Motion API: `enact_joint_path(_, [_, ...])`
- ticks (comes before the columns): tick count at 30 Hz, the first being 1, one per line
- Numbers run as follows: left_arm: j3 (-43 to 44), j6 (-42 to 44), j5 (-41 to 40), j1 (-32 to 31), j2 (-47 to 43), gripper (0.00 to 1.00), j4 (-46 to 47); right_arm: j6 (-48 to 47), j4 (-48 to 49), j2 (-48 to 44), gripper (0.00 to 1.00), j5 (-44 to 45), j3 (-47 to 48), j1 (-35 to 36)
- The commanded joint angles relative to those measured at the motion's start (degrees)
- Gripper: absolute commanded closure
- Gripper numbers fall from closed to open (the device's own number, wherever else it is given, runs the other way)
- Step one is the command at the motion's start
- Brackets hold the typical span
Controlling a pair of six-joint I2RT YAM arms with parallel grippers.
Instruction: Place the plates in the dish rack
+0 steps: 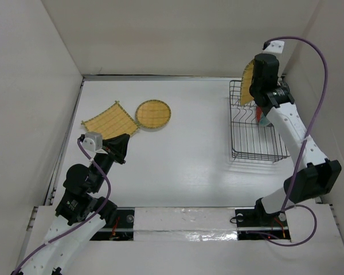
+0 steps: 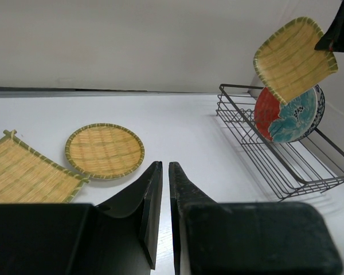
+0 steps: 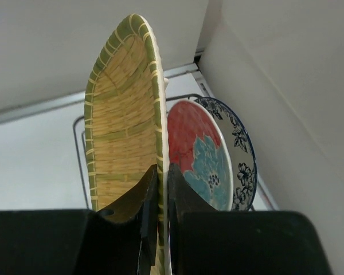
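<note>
Above the far end of the rectangular dark thin-wire dish rack [image 1: 253, 137], the right hand [image 3: 162, 172] is clamped on the rim of a rounded-square yellow woven bamboo plate [image 3: 123, 126], holding it on edge and tilted. From the left wrist view this plate seems to hang clear of the wires, though its lower corner overlaps the plates behind it.

Inside the rack, at that same far end, a round red-and-teal ceramic plate [image 3: 195, 149] stands upright. A round blue-and-white patterned ceramic plate [image 3: 241, 154] stands just behind it, on the wall side.

Well to the left of the rack, a round yellow woven bamboo plate [image 1: 153, 113] and a square yellow woven bamboo plate [image 1: 109, 120] lie flat on the white surface [image 1: 183, 149], just beside each other. The left hand [image 1: 119, 148] hovers near the square one, its fingers drawn together with only a slit between them, gripping nothing.
</note>
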Motion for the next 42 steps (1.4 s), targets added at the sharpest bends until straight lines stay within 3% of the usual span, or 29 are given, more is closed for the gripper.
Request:
enact_joint_path(1, [1.6,0.1,0.4,-0.3,-0.5,0.92,2.5,-7.2,-3.6,2.4,1.0,1.1,5.9,-0.4])
enact_joint_path(9, [1.6,0.1,0.4,-0.3,-0.3,0.92,2.4,-9.0,-4.5,7.2,1.0,1.8,5.9,-1.5])
enact_joint_path(16, [1.5,0.1,0.3,-0.3,0.0,0.92,2.4,-12.1,-4.5,10.9,1.0,9.0,7.5,-4.0])
enact_joint_path(25, [1.6,0.1,0.6,-0.3,0.7,0.92,2.5,-18.5,-5.2,15.4,1.0,6.8,12.1,-6.6])
enact_joint_path(42, [1.6,0.0,1.2,-0.3,1.5,0.92,2.7,-18.3,2.2,15.8,1.0,2.7,-4.5,-5.9])
